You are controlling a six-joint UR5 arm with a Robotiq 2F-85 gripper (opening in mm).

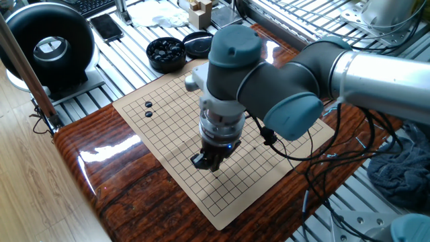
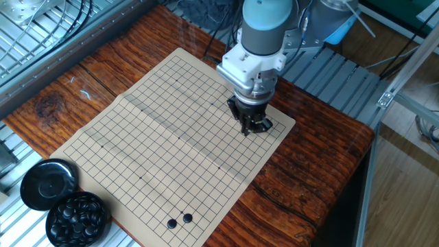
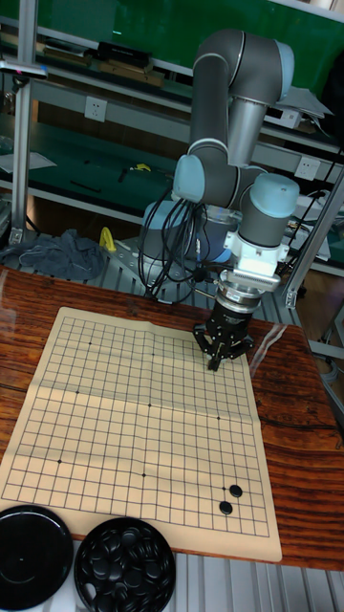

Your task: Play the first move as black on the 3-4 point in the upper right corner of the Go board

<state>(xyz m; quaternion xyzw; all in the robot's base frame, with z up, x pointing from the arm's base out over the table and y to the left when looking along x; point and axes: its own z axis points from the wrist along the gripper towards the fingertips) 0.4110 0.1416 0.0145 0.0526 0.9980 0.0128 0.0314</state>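
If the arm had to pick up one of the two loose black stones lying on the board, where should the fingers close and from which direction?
Come straight down from above and close the fingers across the stone's rim at its widest. The two black stones lie flat on the Go board close beside each other, so set the fingers on the sides facing away from the neighbour. The gripper is near the next corner along the same side of the board now.

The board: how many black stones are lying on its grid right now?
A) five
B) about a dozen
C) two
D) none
C: two black stones lie side by side near one corner of the board, far from the hand; the rest of the stones sit in the bowl off the board.
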